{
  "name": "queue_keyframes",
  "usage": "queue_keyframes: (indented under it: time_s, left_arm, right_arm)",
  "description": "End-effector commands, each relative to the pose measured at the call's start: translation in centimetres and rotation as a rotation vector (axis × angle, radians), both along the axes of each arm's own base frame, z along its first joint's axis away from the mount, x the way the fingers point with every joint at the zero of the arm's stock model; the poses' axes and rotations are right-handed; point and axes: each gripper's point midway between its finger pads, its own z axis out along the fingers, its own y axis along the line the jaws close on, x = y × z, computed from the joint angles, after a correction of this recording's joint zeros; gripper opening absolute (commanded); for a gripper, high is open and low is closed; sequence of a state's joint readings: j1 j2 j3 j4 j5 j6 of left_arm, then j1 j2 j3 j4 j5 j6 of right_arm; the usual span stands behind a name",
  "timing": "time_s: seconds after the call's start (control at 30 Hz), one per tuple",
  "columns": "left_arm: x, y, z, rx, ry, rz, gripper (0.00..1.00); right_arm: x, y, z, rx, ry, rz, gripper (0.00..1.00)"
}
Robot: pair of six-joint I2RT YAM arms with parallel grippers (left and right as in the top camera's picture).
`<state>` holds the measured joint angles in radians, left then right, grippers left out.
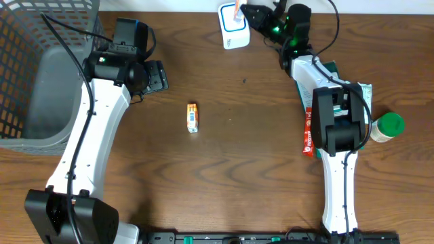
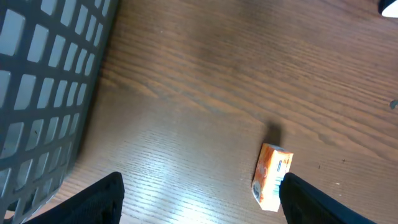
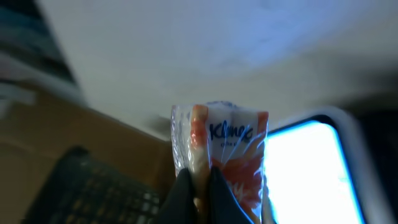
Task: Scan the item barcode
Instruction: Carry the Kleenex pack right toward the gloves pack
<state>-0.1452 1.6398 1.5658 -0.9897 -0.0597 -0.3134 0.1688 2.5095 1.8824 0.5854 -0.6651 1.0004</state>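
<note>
Right end effector [image 3: 200,183] clamps tissue pack [image 3: 224,143] at scanner [image 1: 230,37] (panel glowing).

- table [image 1: 244,156]: dark wood, visible grain, smooth, slight sheen
- basket [image 1: 20,54]: grey plastic grid, matt
- tissue pack [image 3: 224,149]: thin clear plastic film, glossy, wrinkled
- small orange box [image 2: 272,176]: looks like printed cardboard, smooth
- scanner [image 1: 232,39]: white plastic, smooth
- arm shells [image 1: 95,135]: white plastic, slightly glossy
</note>
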Motion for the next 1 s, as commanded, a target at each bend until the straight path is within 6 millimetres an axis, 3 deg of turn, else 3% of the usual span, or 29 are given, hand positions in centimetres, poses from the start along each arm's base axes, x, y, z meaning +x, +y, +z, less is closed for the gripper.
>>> queue_keyframes:
  time_s: [0.0, 0.33, 0.53, 0.73, 0.97]
  left_arm:
    - [-0.3, 0.5, 0.9, 0.017, -0.023, 0.006, 0.8]
    - [-0.3, 0.5, 0.9, 0.017, -0.023, 0.006, 0.8]
    - [-0.3, 0.5, 0.9, 0.017, -0.023, 0.006, 0.8]
    - [-0.3, 0.5, 0.9, 0.017, -0.023, 0.006, 0.8]
    - [-0.3, 0.5, 0.9, 0.017, -0.023, 0.006, 0.8]
  right_arm:
    - [-1.0, 0.7, 2.6, 0.105, 0.012, 0.091, 0.01]
    - [-4.6, -1.0, 8.2, 0.094, 0.062, 0.266, 0.01]
    - [-8.6, -1.2, 11.5, -0.057, 0.092, 0.302, 0.01]
    - [-14.2, -4.6, 10.8, -0.466, 0.165, 0.183, 0.01]
    - [-22.3, -11.6, 8.6, -0.936, 0.367, 0.1, 0.01]
